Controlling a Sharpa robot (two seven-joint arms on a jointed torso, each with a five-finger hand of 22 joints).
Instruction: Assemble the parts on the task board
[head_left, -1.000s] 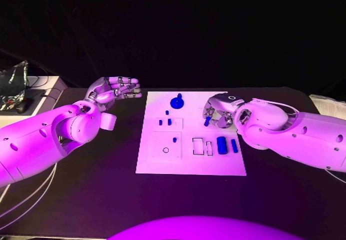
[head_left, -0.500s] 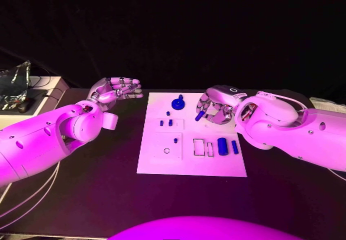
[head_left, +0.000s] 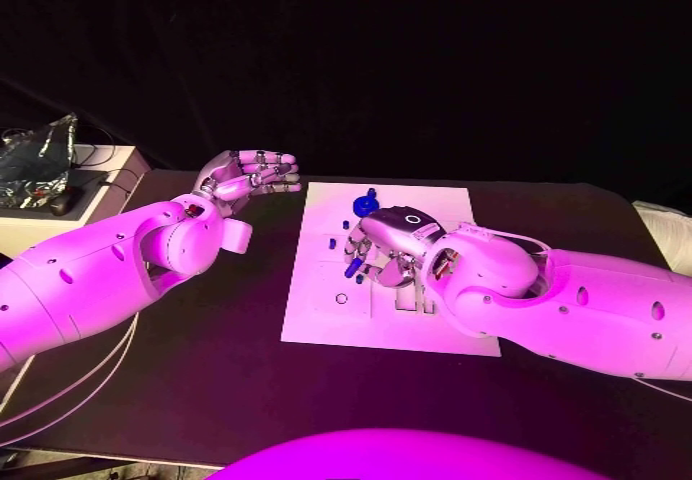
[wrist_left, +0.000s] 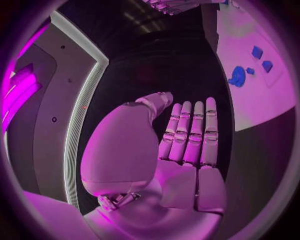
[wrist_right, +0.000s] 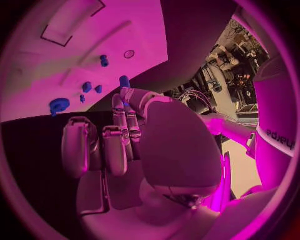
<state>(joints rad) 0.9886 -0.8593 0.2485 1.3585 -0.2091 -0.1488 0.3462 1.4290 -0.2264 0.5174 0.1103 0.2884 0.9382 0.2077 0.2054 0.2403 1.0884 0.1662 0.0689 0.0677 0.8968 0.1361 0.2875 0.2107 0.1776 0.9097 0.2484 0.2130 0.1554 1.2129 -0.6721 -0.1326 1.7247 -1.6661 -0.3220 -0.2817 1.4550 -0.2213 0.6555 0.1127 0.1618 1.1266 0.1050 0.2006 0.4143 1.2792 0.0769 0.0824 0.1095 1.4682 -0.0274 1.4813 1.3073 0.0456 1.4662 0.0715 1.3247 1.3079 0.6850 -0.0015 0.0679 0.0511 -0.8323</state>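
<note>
You have a black table in front of you with darkness behind it, and the flat white rectangular task board lies in the middle of that table. At the far left corner a pale box carries a crumpled silvery bag.

Your left hand hangs above the bare table just left of the board's far left corner. It holds nothing. From the left wrist view its fingers lie straight and side by side, with the thumb set a little apart from them.

Your right hand is over the middle of the board, and its arm covers the board's right half. Its fingers curl downward, and a slim blue peg sticks out below them on the left side, slanting down toward the board. In the right wrist view the peg's blue end shows just past the fingertips, so the hand grips it between thumb and fingers; the peg's lower tip is held well above the board.

At the board's far edge stands a round blue knob-like part, clear of the hand. A small ring outline lies on the near left part of the board, just below the peg's tip. Two small blue studs sit between the knob and the ring, beside the right hand
</note>
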